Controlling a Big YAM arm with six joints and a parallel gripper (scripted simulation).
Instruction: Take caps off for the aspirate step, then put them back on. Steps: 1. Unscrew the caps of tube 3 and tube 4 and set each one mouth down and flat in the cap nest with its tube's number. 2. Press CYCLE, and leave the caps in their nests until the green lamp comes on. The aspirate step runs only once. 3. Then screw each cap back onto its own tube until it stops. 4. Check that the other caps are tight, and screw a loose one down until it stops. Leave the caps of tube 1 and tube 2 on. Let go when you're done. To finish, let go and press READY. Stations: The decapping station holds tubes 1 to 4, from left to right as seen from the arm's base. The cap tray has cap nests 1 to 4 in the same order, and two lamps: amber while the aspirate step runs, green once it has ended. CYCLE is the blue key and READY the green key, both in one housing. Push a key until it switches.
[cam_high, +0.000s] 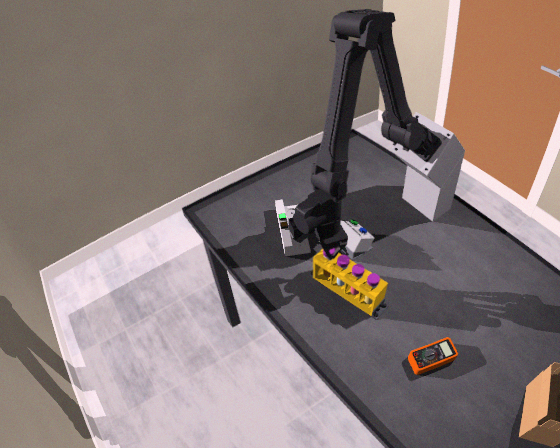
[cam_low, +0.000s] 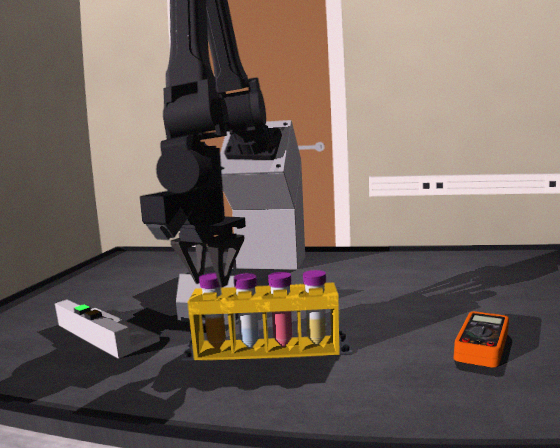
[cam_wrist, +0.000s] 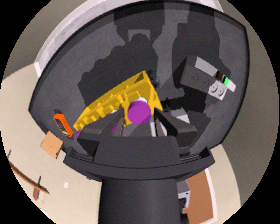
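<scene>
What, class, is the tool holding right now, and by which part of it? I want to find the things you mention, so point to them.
Nothing is held: the tool (cam_high: 333, 251) (cam_low: 211, 282) (cam_wrist: 139, 110) stands open at the purple cap (cam_low: 209, 279) (cam_wrist: 138, 111) of the brown-filled tube (cam_low: 215, 331).

Four purple-capped tubes stand upright in the yellow decapping station (green lamp lit on cap tray).

Prob. a lab: capped tubes in rack, multimeter nearby.
</scene>
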